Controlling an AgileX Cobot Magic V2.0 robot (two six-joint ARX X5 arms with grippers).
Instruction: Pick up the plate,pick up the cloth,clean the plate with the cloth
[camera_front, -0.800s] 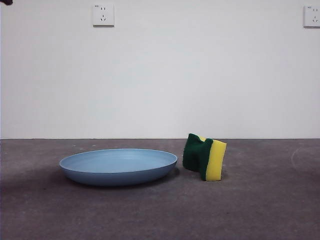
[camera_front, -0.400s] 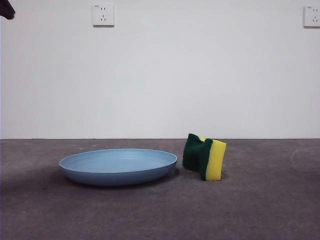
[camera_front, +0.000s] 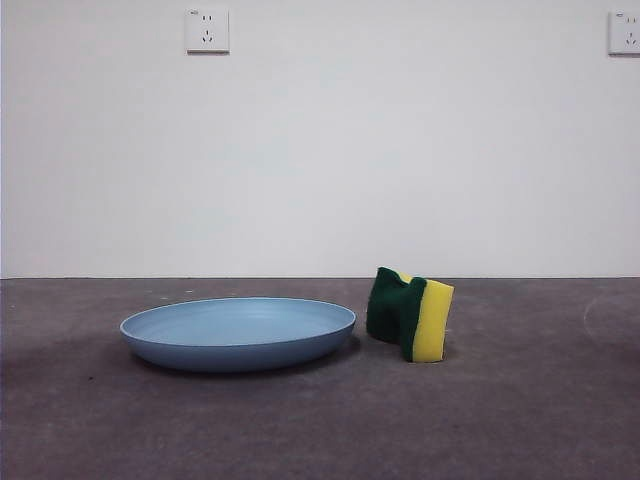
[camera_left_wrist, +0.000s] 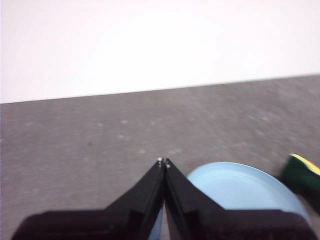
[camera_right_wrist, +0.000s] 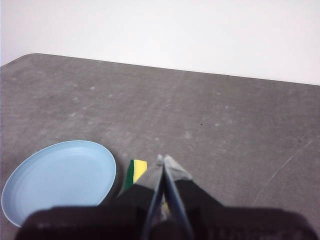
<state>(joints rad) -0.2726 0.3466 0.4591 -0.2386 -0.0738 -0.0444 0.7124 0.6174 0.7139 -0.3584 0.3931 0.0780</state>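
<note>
the dark arm tip seen a moment ago at the front view's top corner is gone. the left gripper (camera_left_wrist: 164, 161) and right gripper (camera_right_wrist: 163, 159), both clenched and empty, hang above the plate (camera_front: 238, 333) and the cloth (camera_front: 410, 314) (just beside each other on the table (camera_front: 520, 420)); picking hasn't begun.

You get even, soft light in the front view, sharp throughout, with faint shadows under the plate (camera_front: 238, 335) and sponge (camera_front: 410, 314). Your left wrist view is blurred and its wall (camera_left_wrist: 150, 45) washed out; the right wrist view is clearer.
</note>
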